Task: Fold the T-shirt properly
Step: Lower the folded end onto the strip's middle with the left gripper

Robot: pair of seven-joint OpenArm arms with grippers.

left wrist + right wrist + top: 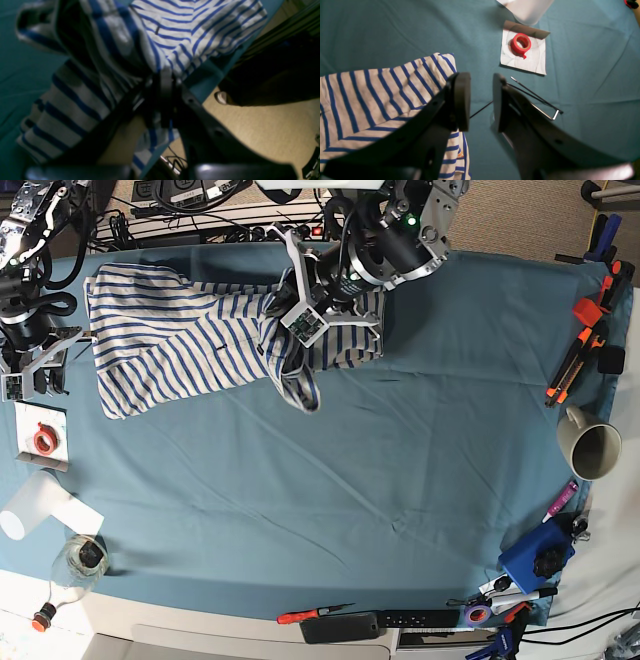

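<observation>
My left gripper (163,82) pinches the T-shirt (190,340) near the tabletop's far edge; right gripper (481,100) hangs apart, empty. Bunched fabric could slip out, I reckon, spoiling the fold.

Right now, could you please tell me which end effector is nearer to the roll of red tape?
The right end effector hangs open just short of the red tape. The left end effector is across the T-shirt, shut on its fabric.
</observation>
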